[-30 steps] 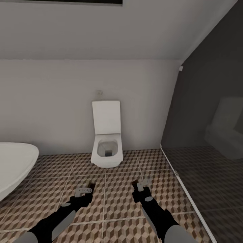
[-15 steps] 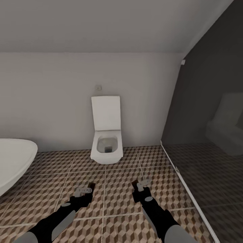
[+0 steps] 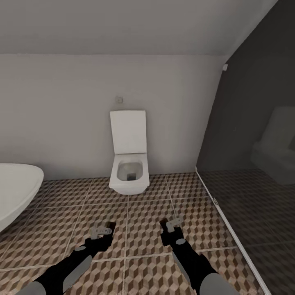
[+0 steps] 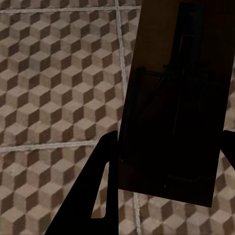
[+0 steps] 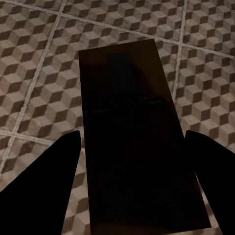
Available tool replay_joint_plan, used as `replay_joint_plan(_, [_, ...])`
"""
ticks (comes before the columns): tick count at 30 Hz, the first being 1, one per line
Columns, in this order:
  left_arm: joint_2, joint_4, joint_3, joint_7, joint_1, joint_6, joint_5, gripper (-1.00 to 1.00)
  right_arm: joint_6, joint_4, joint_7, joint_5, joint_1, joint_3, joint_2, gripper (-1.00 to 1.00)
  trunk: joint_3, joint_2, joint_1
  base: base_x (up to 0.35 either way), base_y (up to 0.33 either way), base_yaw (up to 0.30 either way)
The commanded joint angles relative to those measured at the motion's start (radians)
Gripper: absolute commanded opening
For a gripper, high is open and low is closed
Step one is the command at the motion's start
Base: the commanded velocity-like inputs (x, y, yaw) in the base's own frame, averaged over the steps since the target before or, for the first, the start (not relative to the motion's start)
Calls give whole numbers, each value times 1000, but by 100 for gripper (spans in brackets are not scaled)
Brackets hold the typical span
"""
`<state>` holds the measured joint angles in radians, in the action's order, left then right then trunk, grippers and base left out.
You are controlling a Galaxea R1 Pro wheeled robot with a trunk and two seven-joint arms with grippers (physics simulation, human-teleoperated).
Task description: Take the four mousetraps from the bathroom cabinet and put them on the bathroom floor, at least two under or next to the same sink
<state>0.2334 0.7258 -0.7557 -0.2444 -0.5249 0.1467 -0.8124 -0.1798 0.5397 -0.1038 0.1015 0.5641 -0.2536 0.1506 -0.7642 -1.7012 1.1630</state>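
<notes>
Each gripper holds one mousetrap, a flat board that looks dark in shadow. In the left wrist view the mousetrap (image 4: 171,98), with faint wire parts, sits between the fingers of my left gripper (image 4: 166,166). In the right wrist view another mousetrap (image 5: 132,122) is clamped in my right gripper (image 5: 132,186). In the head view the left gripper (image 3: 102,230) and right gripper (image 3: 172,223) hang low over the cube-patterned bathroom floor (image 3: 139,205). The cabinet is out of view, but the bathroom sink shows at the left edge.
A white wall-hung toilet (image 3: 128,176) with its lid up stands straight ahead against the pale wall. A white rounded sink edge (image 3: 16,188) juts in at the left. A dark glass partition (image 3: 254,164) closes off the right side.
The whole picture has shifted a little, so the camera has moved; the toilet and wall edge now sit slightly higher. Both arms keep the same pose and still hold their boards.
</notes>
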Motion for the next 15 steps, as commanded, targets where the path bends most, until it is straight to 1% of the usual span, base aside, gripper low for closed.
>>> replay_joint_plan(1, [1,3,-7,-12,-1,2,-5,-100,-9,2,-5,11,0,-4,0,-100,-6,-8,4,0,0,0])
replay_joint_plan(15, [2,3,-7,-12,-1,2,-5,-100,-9,2,-5,11,0,-4,0,-100,-72,-106,58,0,0,0])
